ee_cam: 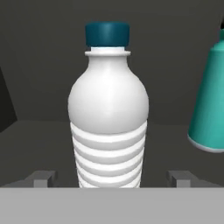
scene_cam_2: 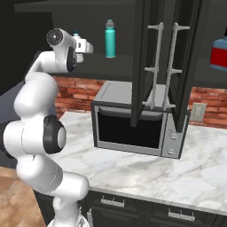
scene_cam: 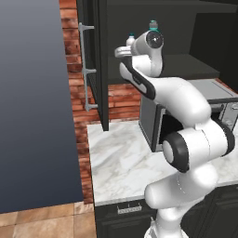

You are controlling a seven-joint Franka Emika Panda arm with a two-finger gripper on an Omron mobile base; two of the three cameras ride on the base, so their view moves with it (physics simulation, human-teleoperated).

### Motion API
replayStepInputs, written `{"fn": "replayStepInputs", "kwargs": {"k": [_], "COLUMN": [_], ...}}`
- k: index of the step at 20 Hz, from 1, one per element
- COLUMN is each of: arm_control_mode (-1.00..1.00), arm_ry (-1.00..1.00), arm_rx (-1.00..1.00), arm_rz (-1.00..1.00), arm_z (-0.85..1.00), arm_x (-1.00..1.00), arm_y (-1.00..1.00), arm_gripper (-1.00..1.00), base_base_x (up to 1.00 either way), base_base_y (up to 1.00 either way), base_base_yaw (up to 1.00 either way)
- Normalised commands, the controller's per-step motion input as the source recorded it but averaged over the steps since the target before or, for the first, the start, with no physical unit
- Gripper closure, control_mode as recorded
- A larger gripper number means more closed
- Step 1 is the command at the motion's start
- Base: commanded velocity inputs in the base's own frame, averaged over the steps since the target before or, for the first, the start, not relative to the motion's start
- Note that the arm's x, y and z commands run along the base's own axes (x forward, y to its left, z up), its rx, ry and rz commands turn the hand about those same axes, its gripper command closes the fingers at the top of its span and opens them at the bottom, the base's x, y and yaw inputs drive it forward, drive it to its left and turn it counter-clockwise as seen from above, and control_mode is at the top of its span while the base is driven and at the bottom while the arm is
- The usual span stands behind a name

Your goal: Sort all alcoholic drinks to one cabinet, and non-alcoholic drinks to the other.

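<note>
My fingers point(ee_cam: 112, 179) are spread, one tip on each side of the ribbed bottle point(ee_cam: 108, 118), not touching it. It stands upright on the cabinet point(scene_cam_2: 133, 26) shelf point(ee_cam: 35, 144), with the teal bottle point(scene_cam_2: 110, 39) just to its right. The blue bottle point(scene_cam_2: 219, 54) stands in the far-right cabinet, above the marble surface point(scene_cam_2: 133, 170).

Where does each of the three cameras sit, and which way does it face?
Left base view: behind-left of the arm, facing the open cabinet and marble counter; the white arm fills the right.
Right base view: behind-right, facing the microwave and teal bottle; the arm rises at left.
Hand view: on the hand, looking along the gripper at the ribbed water bottle; both fingertips flank it, apart.
Shared: both base views show the microwave, counter and teal bottle.
</note>
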Motion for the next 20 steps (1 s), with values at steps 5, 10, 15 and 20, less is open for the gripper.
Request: {"fn": "replayStepInputs", "kwargs": {"k": [5,10,15,20], "arm_control_mode": [-1.0,-1.0,-1.0,-1.0], "arm_ry": [-0.06,-0.06,-0.03,0.0], "arm_rx": [0.0,0.0,0.0,0.0], "arm_rz": [0.0,0.0,0.0,0.0], "arm_z": [0.05,0.09,0.06,0.07], "arm_x": [-0.39,-0.45,-0.66,-0.78], "arm_y": [-0.06,-0.1,-0.17,-0.19], "arm_gripper": [-1.0,-1.0,-1.0,-1.0], "base_base_x": [0.0,0.0,0.0,0.0], "base_base_y": [0.0,0.0,0.0,0.0], "base_base_yaw": [0.0,0.0,0.0,0.0]}}
